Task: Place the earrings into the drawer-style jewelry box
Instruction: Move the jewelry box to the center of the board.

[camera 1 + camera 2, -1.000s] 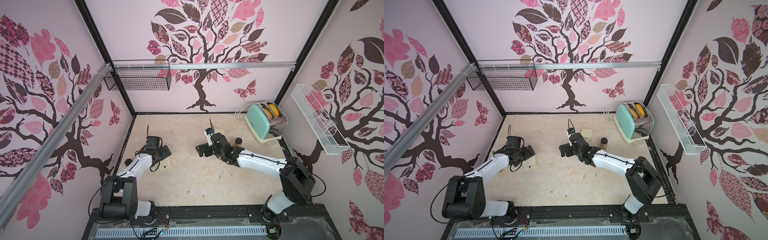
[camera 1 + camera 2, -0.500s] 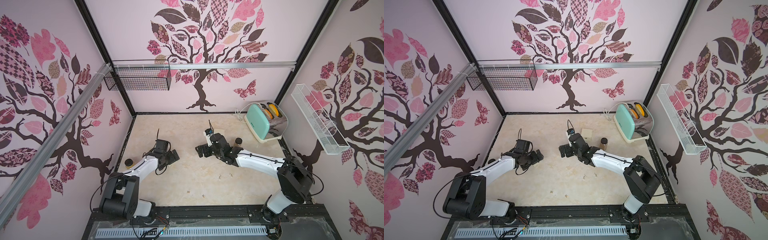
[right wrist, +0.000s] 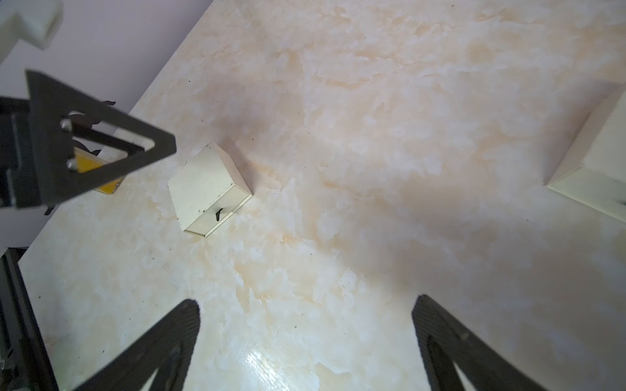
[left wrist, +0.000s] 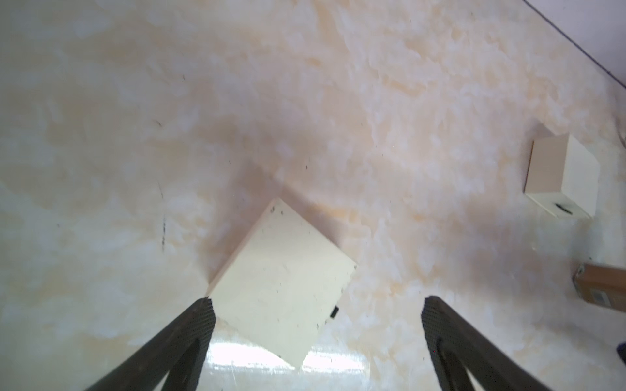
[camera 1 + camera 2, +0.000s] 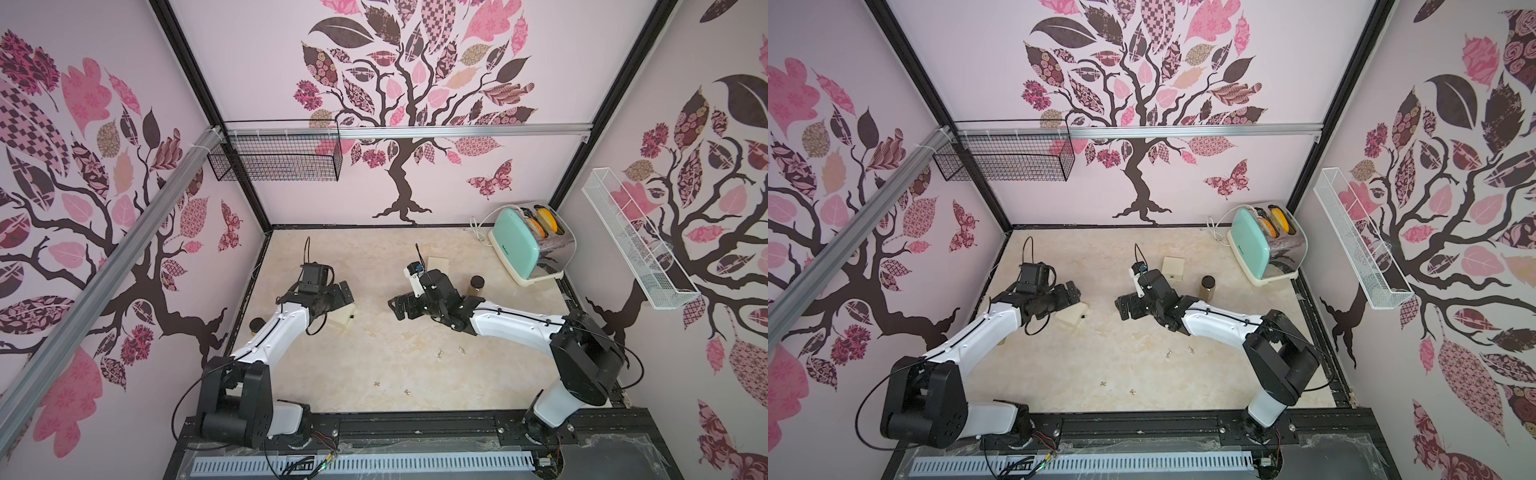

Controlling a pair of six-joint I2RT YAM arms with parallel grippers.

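Left claw spread wide above the cream jewelry box, gripping nothing; right claw wide, empty.

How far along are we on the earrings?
Done: nothing; the cream drawer-style jewelry box looks shut. In hand: nothing; left hand open over that box, right hand open, empty. Left: two silvery earrings and two golden earrings lie on the beige table.
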